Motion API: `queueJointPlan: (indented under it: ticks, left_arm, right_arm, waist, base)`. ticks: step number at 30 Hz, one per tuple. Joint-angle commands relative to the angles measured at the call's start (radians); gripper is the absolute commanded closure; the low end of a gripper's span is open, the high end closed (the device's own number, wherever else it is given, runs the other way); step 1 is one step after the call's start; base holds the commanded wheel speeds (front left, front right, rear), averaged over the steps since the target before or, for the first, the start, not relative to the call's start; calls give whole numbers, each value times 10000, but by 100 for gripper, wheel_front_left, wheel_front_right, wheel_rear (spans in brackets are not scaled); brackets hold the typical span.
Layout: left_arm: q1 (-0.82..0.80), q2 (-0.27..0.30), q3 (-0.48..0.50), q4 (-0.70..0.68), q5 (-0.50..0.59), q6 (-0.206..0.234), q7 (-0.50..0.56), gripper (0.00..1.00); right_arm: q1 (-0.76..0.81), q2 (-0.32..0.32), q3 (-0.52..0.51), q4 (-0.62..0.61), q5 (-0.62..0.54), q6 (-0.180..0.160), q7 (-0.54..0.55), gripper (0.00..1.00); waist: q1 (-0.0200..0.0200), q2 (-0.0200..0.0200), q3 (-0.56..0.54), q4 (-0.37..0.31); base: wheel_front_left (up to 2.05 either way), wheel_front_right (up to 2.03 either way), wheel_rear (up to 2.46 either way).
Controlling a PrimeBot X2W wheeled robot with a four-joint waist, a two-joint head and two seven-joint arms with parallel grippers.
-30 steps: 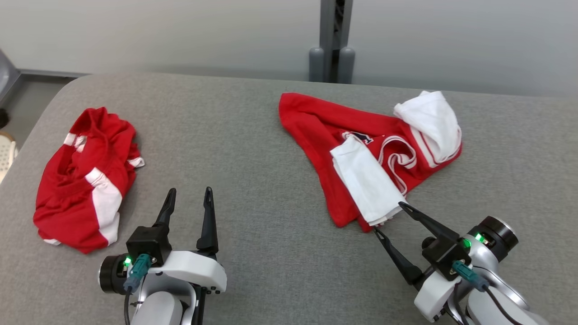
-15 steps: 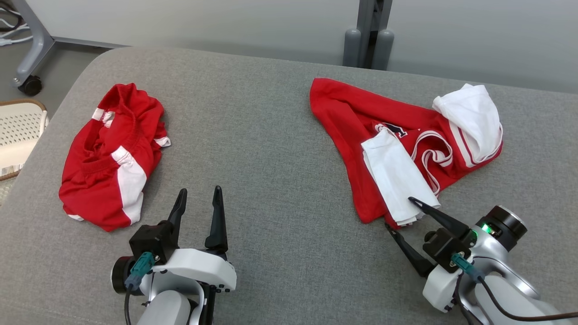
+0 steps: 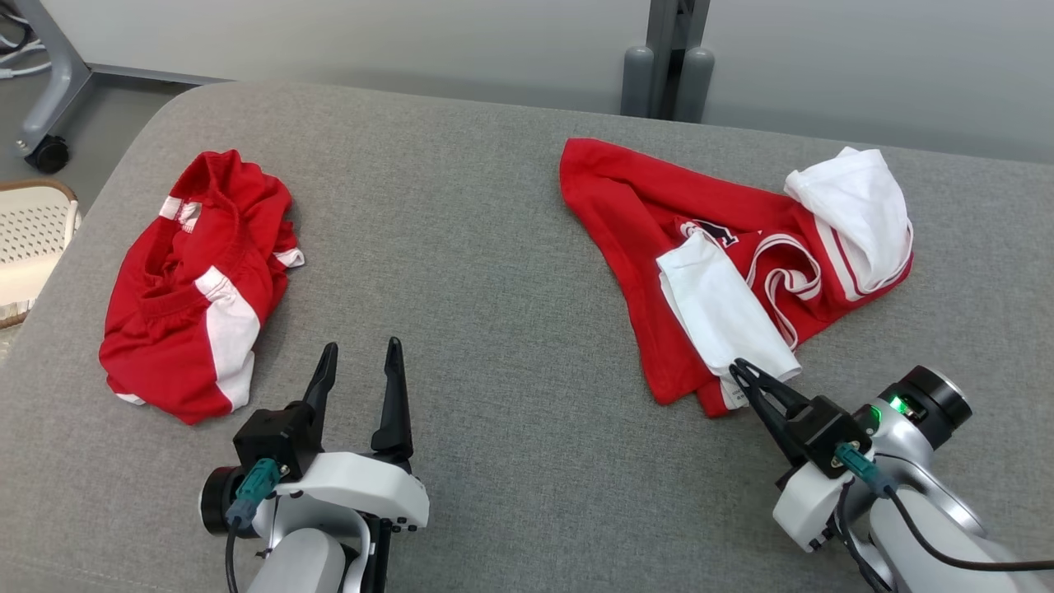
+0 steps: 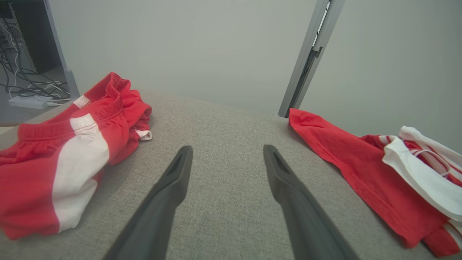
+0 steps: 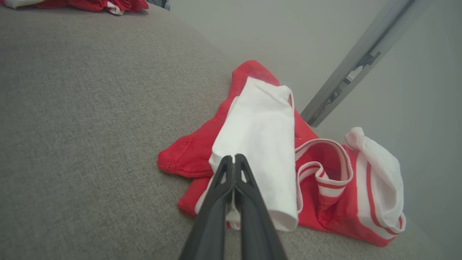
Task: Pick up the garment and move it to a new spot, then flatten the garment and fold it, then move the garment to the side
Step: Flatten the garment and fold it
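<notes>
Grey padded bench [image 3: 494, 288] is spreading before us. We are clamping our right hand [image 3: 735, 368] on the near white sleeve [image 3: 716, 305] of the crumpled red shirt [image 3: 626, 214] at the bench's right, probably to lift it. Our left hand [image 3: 361, 350] is hovering wide, holding nothing, near red shorts [image 3: 156, 329].

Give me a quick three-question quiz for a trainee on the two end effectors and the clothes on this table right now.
1. True or false: the left end effector is open and holds nothing.
2. What does the right end effector pinch? A) the white sleeve of the shirt; B) a grey towel; C) nothing.
3. Fill in: the red shorts lie on the robot's ____ side of the gray table.
Key: 1 true; 2 A; 3 left.
</notes>
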Motion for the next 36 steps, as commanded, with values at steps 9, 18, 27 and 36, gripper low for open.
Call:
queueJointPlan:
  ticks: [9, 18, 27, 36]
  left_arm:
    - [-101, 38, 124, 125, 239, -66, -26, 0]
    - [-245, 37, -134, 151, 334, -226, -25, 0]
    - [-630, 37, -879, 663, 331, -417, -25, 0]
    - [-1455, 43, -2113, 2531, -745, -1251, -25, 0]
  right_arm:
    - [96, 345, -1141, -786, 877, -2, -28, 100]
    - [388, 1015, -3760, -698, 2198, 0, -28, 100]
    - [393, 1464, -5137, -354, 2711, 0, -28, 100]
    - [212, 1726, -5403, -420, 2549, 0, -28, 100]
  waist:
    - [0, 0, -282, -465]
    - [0, 0, -390, -1122]
    - [0, 0, -69, -1827]
    - [0, 0, 246, -2639]
  base:
    - [0, 0, 0]
    - [0, 0, 0]
    - [0, 0, 0]
    - [0, 0, 0]
